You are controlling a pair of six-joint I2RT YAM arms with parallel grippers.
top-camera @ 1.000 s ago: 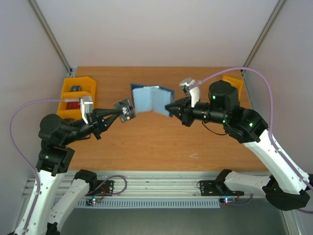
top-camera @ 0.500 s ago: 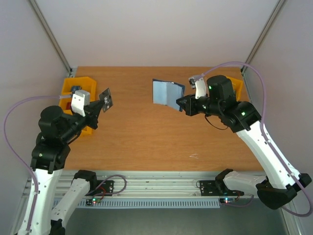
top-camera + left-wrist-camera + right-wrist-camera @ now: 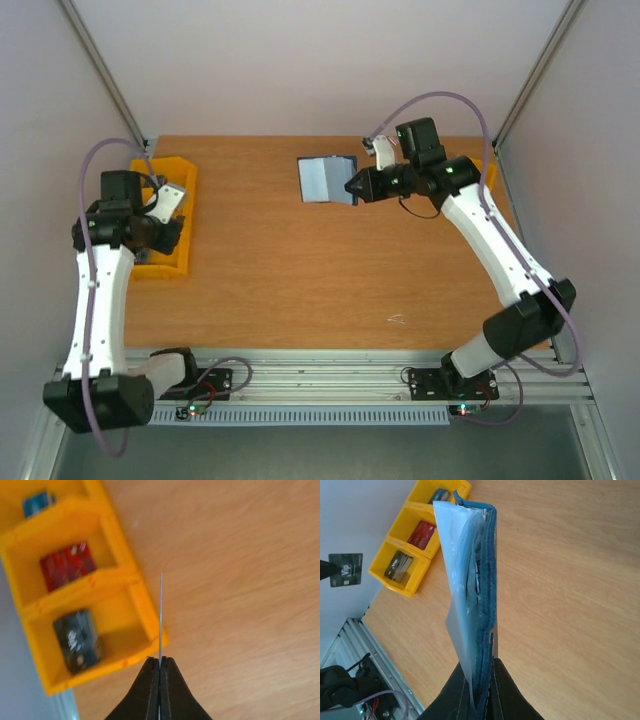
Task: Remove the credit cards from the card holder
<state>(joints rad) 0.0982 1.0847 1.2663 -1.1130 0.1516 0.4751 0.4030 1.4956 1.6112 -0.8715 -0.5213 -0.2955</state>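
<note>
Left fingers (image 3: 160,666) of mine are pinched flat on a card (image 3: 160,620). It stands straight out of the tips above the near wall of the yellow bin (image 3: 125,575), at the left side of the table (image 3: 240,580). My right fingers (image 3: 481,672) are clamped on the right edge of the card holder (image 3: 480,580), which hangs open and looks lifted off the table, toward the back and right of centre.

As I judge it, this card is already out of the holder and ready to be dropped off. The next move calls for lowering it inside one compartment's walls and parting the left fingers. The nearest compartment has a patterned dark card (image 3: 77,640) and the middle one a red card (image 3: 67,570). Which one mine belongs in is only a guess.

My left wrist sees just the card's thin edge. Its dark face shows only far off from the right wrist, marked "Vip". The holder sits edge-on to my right wrist, so I cannot tell whether any cards remain in its pockets. From above, my left wrist hides the left fingers and the card.
</note>
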